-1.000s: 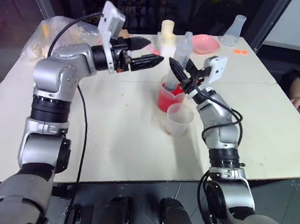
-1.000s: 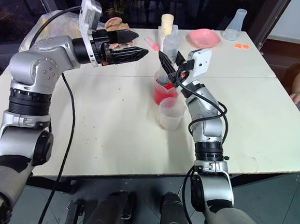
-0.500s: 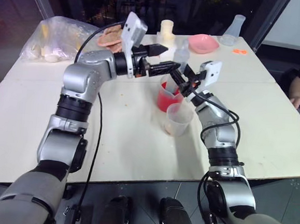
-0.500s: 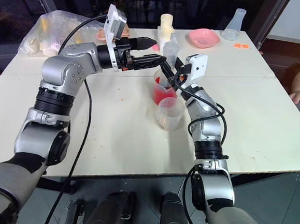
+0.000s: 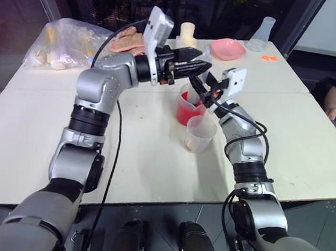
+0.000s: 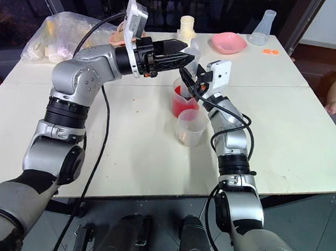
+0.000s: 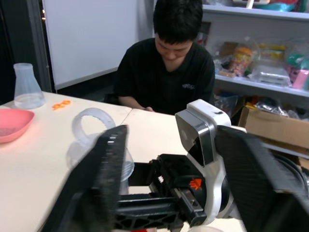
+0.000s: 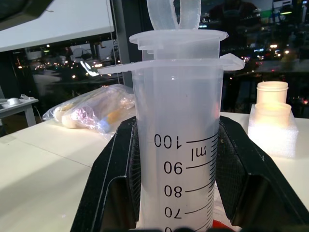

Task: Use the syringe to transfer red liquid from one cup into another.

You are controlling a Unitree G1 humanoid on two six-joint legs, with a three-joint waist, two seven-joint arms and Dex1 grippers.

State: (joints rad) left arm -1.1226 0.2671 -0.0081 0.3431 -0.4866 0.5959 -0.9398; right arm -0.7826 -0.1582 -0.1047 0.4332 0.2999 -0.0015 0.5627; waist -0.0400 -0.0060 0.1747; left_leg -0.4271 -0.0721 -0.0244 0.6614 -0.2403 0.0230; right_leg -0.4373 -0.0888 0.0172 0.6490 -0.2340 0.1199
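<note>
The right jaws [image 8: 176, 193] are clamped on the barrel of the syringe [image 8: 176, 145], which stands upright over the red cup [image 5: 188, 108]. The left jaws [image 5: 197, 67] reach level to the plunger's ring [image 7: 94, 126] at the top, open, with the ring outside them, beyond one finger; they do not pinch it. The smaller frosted cup [image 5: 200, 133] sits just beside the red one on the counter [image 5: 137, 152].

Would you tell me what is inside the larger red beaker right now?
Red liquid fills the beaker, and the syringe stands in it, held by the right gripper. Its tip is hidden.
</note>
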